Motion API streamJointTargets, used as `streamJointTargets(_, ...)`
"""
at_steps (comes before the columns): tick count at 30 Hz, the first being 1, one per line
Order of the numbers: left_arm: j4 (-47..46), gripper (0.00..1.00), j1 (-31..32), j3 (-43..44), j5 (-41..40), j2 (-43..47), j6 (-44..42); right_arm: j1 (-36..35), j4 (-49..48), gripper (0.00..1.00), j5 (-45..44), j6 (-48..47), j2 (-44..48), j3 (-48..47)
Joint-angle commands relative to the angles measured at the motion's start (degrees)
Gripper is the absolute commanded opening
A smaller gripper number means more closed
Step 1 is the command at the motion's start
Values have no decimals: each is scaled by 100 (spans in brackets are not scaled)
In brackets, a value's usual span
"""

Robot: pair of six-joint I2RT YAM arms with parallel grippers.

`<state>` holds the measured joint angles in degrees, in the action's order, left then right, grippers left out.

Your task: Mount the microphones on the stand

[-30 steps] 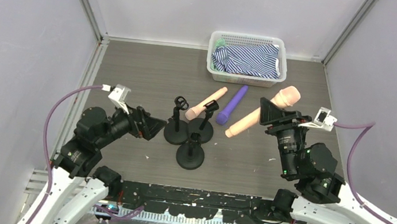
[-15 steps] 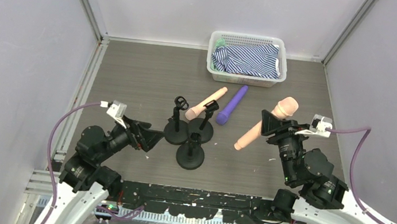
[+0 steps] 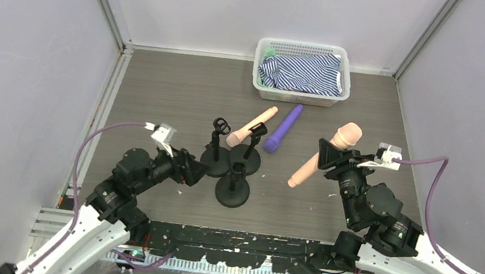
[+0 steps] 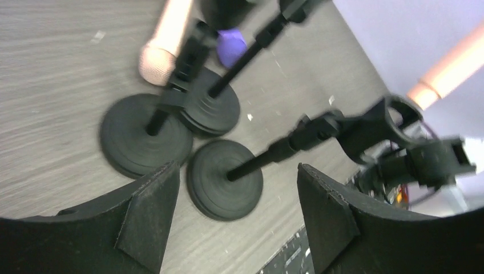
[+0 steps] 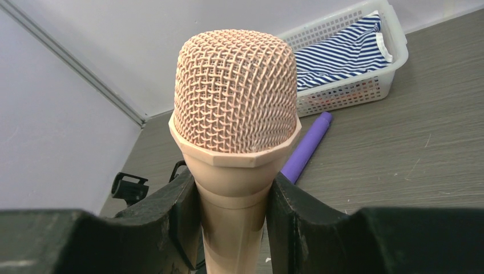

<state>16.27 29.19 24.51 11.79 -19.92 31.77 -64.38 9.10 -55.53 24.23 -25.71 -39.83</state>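
Note:
Three black stands with round bases (image 3: pixel 233 189) cluster mid-table, each topped by a clip (image 4: pixel 394 117). A peach microphone (image 3: pixel 252 125) and a purple microphone (image 3: pixel 284 127) lie just behind them. My right gripper (image 3: pixel 330 156) is shut on a second peach microphone (image 5: pixel 236 114) below its mesh head, holding it tilted off the table to the right of the stands. My left gripper (image 3: pixel 194 167) hovers open just left of the stands; in the left wrist view the nearest base (image 4: pixel 224 178) shows beyond the gap between its fingers (image 4: pixel 149 208), untouched.
A white basket (image 3: pixel 261 83) holding a blue-striped cloth sits at the back of the table. Grey walls close in on both sides. A black rail (image 3: pixel 240 239) runs along the near edge between the arm bases.
My left arm has moved right, up to the stands, its jaws narrowing somewhat. My right gripper has drawn the held peach microphone lower and slightly nearer, still shut on it.

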Motion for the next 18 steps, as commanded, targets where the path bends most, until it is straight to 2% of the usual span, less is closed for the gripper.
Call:
streamJointTargets(1,-746,76,1313,2,-1057,-494,-675,-3,-155,1,-156,37,87,56)
streamJointTargets(4,-927,75,2571,-80,-2285,-558,-1102,4,-197,1,-156,23,98,104)
streamJointTargets(8,-1930,76,3485,-593,-2756,-672,-1386,-1,-290,1,-44,20,143,209)
streamJointTargets(13,-3299,76,4116,-707,-3061,-1967,-2016,-1,-731,1,529,-251,208,401)
streamJointTargets(18,-4484,76,4196,-815,-3629,-2803,-2563,-3,-888,1,1073,-382,240,477)
